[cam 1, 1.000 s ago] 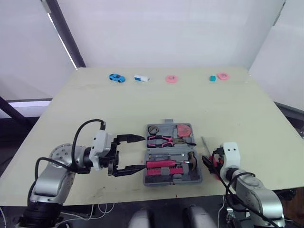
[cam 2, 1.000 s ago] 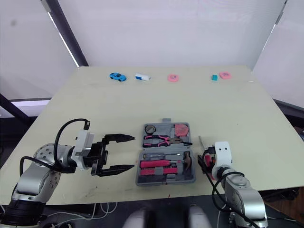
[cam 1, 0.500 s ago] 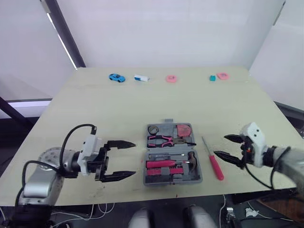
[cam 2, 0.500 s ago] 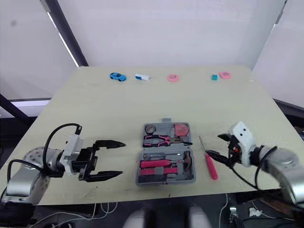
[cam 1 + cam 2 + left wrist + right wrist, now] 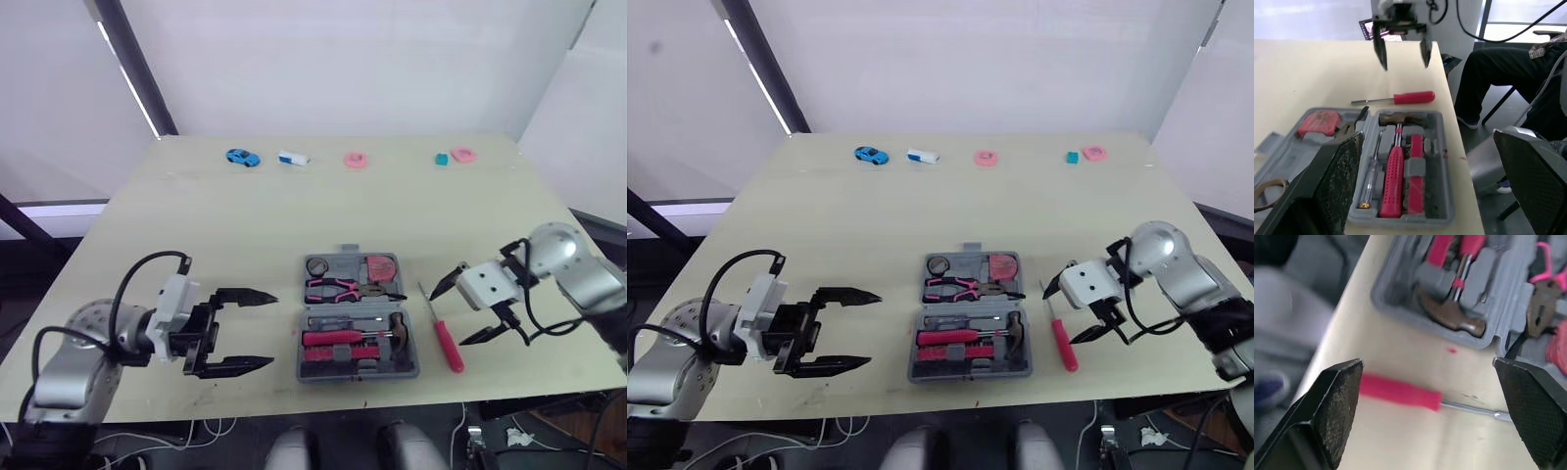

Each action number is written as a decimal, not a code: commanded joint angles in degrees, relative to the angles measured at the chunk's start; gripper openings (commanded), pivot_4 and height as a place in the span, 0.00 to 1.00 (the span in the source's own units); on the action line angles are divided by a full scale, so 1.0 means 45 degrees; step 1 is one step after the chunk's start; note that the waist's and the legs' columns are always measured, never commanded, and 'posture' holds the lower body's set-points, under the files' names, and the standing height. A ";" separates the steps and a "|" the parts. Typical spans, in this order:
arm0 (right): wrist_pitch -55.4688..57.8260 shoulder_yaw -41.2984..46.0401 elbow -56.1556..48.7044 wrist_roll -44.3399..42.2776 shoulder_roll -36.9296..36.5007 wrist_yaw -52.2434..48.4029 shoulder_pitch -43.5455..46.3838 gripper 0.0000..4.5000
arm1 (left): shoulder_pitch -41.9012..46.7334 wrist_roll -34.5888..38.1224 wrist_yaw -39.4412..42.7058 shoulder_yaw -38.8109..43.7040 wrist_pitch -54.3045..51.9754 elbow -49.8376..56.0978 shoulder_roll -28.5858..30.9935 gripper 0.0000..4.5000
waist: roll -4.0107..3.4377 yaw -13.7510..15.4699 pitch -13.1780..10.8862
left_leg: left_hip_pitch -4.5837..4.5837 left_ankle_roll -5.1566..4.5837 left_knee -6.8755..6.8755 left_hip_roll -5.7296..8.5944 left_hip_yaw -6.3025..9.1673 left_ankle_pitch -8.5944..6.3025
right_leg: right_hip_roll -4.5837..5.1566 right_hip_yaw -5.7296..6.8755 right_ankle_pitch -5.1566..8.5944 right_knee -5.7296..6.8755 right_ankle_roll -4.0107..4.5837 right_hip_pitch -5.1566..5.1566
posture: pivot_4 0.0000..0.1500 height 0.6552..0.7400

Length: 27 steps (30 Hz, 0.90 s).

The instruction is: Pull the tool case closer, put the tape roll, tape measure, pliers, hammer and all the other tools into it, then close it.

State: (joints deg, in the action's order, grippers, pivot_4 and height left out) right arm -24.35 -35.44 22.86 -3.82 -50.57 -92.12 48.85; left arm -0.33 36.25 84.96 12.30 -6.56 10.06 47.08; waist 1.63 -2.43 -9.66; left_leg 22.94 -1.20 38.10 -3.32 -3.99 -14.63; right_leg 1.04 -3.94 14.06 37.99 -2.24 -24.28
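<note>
One open case [image 5: 359, 375] — grey, perhaps plastic.

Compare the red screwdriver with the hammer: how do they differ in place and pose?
The red screwdriver lies on the bare table, right of the tool case; the hammer sits in the case's near half. The screwdriver points away from the robot, handle nearest; the hammer lies crosswise, head to the right. The screwdriver has a thin metal shaft; the hammer a dark head. Both lie flat with reddish handles.
</note>
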 commanded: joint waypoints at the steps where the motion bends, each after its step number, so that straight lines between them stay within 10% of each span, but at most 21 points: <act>1: -0.3194 -0.1405 0.2130 0.0938 0.0461 -0.0085 0.1300 0.99 | -0.0367 0.0298 -0.0445 0.0501 -0.0072 0.0949 0.0013 1.00 | 0.0003 0.0002 -0.0010 | 0.0003 0.0000 -0.0002 0.0000 0.0002 0.0000 | 0.0001 0.0001 0.0000 0.0000 0.0000 -0.0001 | 1.00 1.00; 11: -0.9373 -0.3347 0.7037 0.3521 0.3211 0.0018 0.3275 0.99 | -0.1728 0.0434 -0.1799 0.1166 -0.0345 0.2469 -0.0152 1.00 | -0.0020 0.0073 -0.0029 | -0.0004 0.0003 0.0006 -0.0007 -0.0006 0.0002 | 0.0014 0.0003 -0.0001 0.0012 0.0007 0.0002 | 1.00 1.00; 24: -1.0767 -0.3606 0.8510 0.7654 0.4585 0.3232 0.3799 0.99 | -0.1710 0.0536 -0.2257 0.1127 -0.0401 0.2615 -0.0069 1.00 | -0.0039 0.0006 -0.0041 | -0.0030 0.0008 0.0033 -0.0003 -0.0009 0.0005 | 0.0007 -0.0004 -0.0002 0.0084 0.0017 0.0001 | 1.00 1.00; 27: -1.0703 -0.3601 0.8769 0.8088 0.4709 0.3722 0.3853 0.80 | -0.1591 0.0540 -0.2279 0.1068 -0.0438 0.2590 -0.0063 1.00 | -0.0039 0.0004 -0.0040 | -0.0034 0.0008 0.0048 -0.0002 -0.0013 0.0005 | 0.0008 -0.0008 -0.0002 0.0099 0.0017 0.0002 | 1.00 1.00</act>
State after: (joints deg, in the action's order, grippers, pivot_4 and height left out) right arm -72.39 -51.77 61.71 31.23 -29.55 -76.35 65.40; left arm -7.93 37.79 74.74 16.26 -8.49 20.51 46.55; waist 1.46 -2.42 -9.84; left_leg 22.79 -1.17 38.31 -3.33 -4.05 -14.61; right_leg 1.08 -3.98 14.05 38.43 -2.16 -24.27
